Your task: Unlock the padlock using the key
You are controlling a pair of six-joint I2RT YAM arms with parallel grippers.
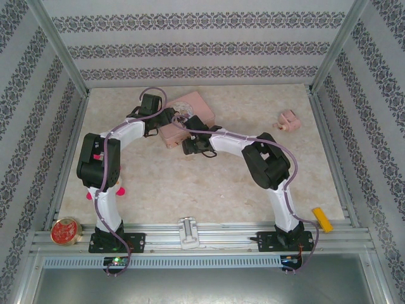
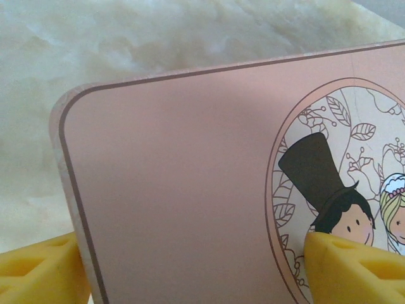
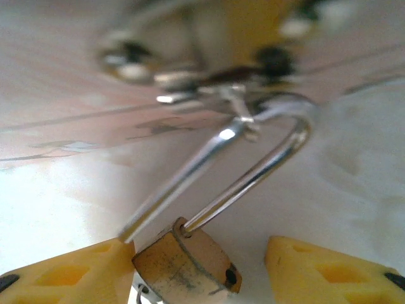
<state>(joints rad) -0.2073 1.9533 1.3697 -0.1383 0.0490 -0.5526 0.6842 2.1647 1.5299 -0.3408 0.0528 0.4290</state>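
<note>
The padlock (image 3: 186,269) at lower centre looks already sprung; your right gripper (image 3: 197,253), fingers spread around it, must next unhook its shackle (image 3: 253,180).

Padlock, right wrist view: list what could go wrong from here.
1. The padlock sits off-centre between the right claw's fingers, near the left one; closing may knock it aside, since it hangs by its shackle.
2. One shackle leg looks free of the body; a push might snap it shut again.
3. The left claw straddles only a corner of the tin; the tin may twist if the padlock is tugged.
</note>
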